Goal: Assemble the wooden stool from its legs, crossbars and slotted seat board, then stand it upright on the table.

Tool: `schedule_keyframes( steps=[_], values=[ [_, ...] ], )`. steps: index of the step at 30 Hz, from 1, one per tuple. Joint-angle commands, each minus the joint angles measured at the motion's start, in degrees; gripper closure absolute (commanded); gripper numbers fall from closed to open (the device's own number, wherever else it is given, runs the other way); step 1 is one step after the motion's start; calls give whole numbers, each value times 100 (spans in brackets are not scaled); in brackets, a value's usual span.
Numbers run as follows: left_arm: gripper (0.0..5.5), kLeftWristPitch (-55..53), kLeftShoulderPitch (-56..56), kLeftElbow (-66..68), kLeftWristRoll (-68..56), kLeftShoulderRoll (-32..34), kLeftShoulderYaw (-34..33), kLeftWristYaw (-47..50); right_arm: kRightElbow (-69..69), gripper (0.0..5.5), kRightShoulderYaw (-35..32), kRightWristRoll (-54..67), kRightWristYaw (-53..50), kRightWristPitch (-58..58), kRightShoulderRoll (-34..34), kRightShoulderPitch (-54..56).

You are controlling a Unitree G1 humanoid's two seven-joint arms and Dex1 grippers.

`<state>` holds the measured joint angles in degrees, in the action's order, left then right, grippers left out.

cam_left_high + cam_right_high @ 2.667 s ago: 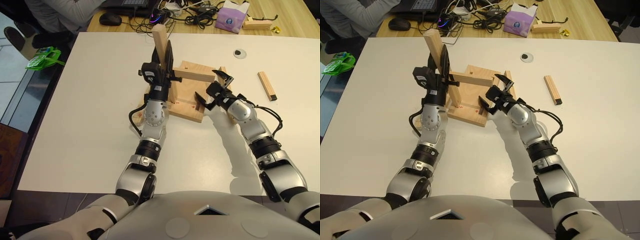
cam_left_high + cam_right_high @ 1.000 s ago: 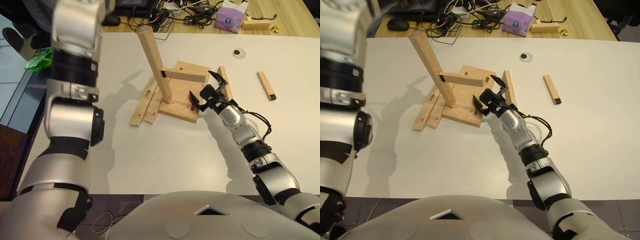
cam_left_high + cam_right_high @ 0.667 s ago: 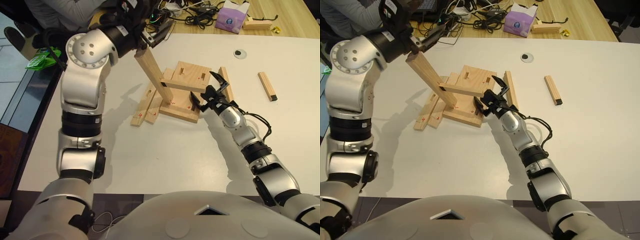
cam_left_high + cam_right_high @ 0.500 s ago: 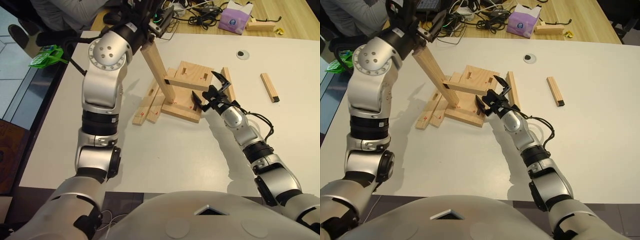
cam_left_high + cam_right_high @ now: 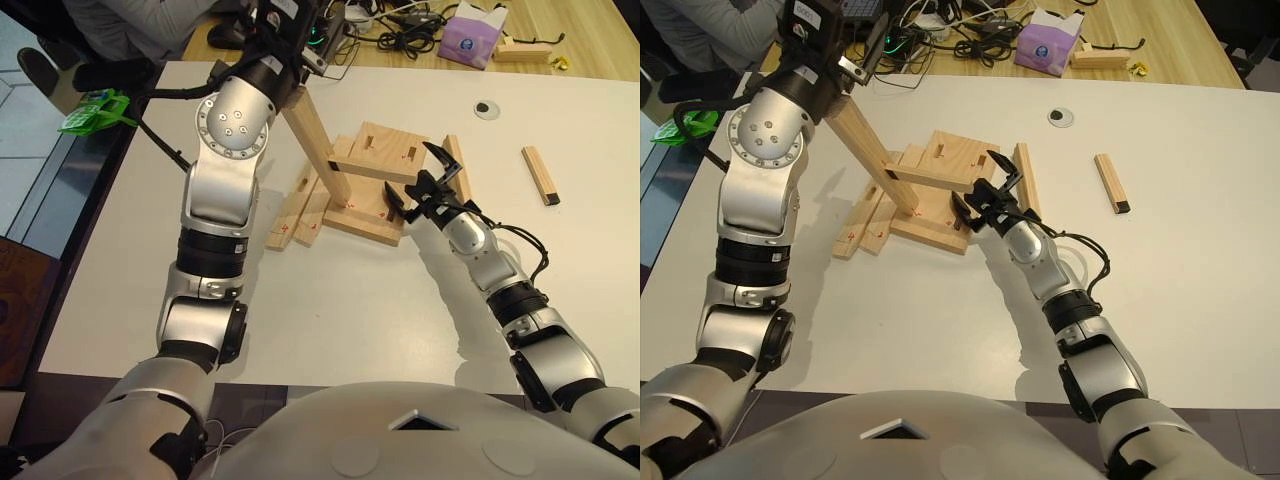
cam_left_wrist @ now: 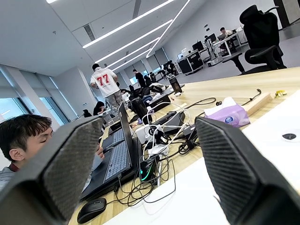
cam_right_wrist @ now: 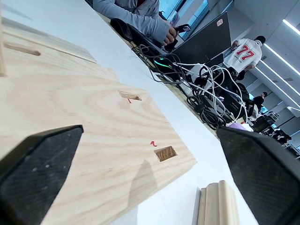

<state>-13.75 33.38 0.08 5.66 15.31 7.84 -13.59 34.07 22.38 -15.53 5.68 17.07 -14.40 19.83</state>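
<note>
the stiff, light seat board point(image 5: 388, 150) probably takes a pinch across its thin edge, where the right end effector point(image 5: 421, 186) sits open and empty; the left end effector point(image 6: 147, 126) gapes empty near the leg point(image 5: 320, 140).

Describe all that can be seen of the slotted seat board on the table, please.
The seat board is a pale, squarish wooden slab lying flat on the white table, slotted face up. Rectangular slots are cut near its corners, with small red marks beside them. A leg stands slanted on it, carrying a crossbar over the board. Loose wooden pieces lie at its left edge. The open right hand sits at its right edge; contact cannot be told.
</note>
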Motion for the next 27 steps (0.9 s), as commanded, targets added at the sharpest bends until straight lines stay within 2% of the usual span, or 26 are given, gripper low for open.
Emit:
schedule_keyframes(
  steps=[1, 5, 8, 13, 16, 23, 25, 27],
  values=[
    [189, 651, -995, 384, -684, -1176, 195, 121, 678, 10, 425, -374, 459, -570, 63, -626],
    [189, 2088, -675, 11, -1109, -1501, -541, 642, 691, 10, 425, -367, 447, -546, 59, -637],
    [189, 2652, -531, -57, -1095, -1428, -929, 883, 659, 10, 362, -357, 359, -448, 20, -635],
    [189, 2774, -416, -123, -1019, -1201, -1483, 1319, 449, 10, 51, -245, 63, -124, -108, -516],
    [189, 2755, -255, -212, -1013, -917, -1811, 1455, 289, 10, -389, -194, -545, 417, -271, -440],
    [189, 2705, -556, -154, -749, -876, -1893, 1767, 163, 10, -1243, -138, -1371, 1375, -739, -409],
    [189, 2677, -767, -185, -704, -904, -1875, 1806, 40, 10, -1417, 78, -1253, 1433, -719, -460],
    [189, 2634, -1065, -200, -683, -895, -1869, 1791, -284, 10, -1497, 607, -599, 1363, -712, -714]
  ],
)
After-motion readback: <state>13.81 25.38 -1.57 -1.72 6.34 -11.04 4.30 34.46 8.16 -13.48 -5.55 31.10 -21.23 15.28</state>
